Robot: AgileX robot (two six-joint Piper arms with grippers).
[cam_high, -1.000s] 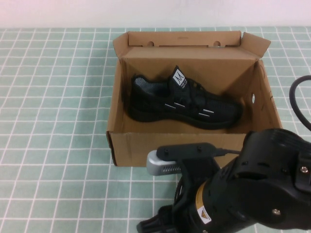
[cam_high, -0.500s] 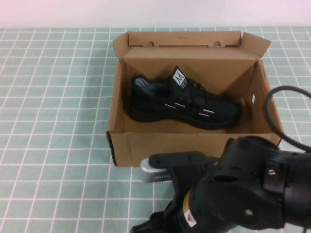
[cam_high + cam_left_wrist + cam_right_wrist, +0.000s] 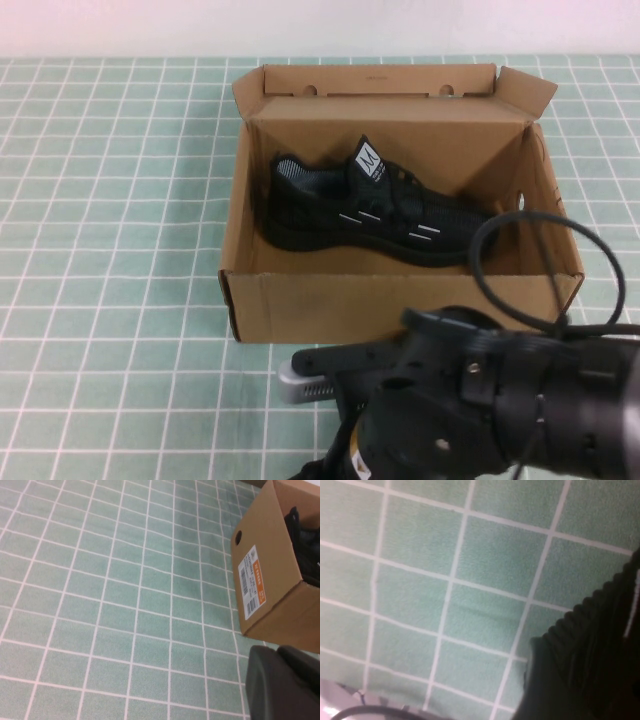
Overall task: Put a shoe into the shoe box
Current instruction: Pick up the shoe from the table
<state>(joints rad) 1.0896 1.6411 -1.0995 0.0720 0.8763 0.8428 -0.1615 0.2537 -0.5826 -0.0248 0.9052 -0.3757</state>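
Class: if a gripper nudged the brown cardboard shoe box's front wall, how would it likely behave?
The brown corrugated cardboard shoe box would probably slide on the green checked cloth; it looks light, holding one black knit sneaker. Its wall may flex. Left gripper unseen; right gripper hangs over the cloth.

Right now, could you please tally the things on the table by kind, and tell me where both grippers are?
Shoes: 2, the black shoe inside the box and another black shoe on the cloth in front of it.
Boxes: 1, the open cardboard box.
Total: 3.
The right gripper is hidden under its arm at the table's near edge, in front of the box; the left gripper is raised high, beside the box's left end.
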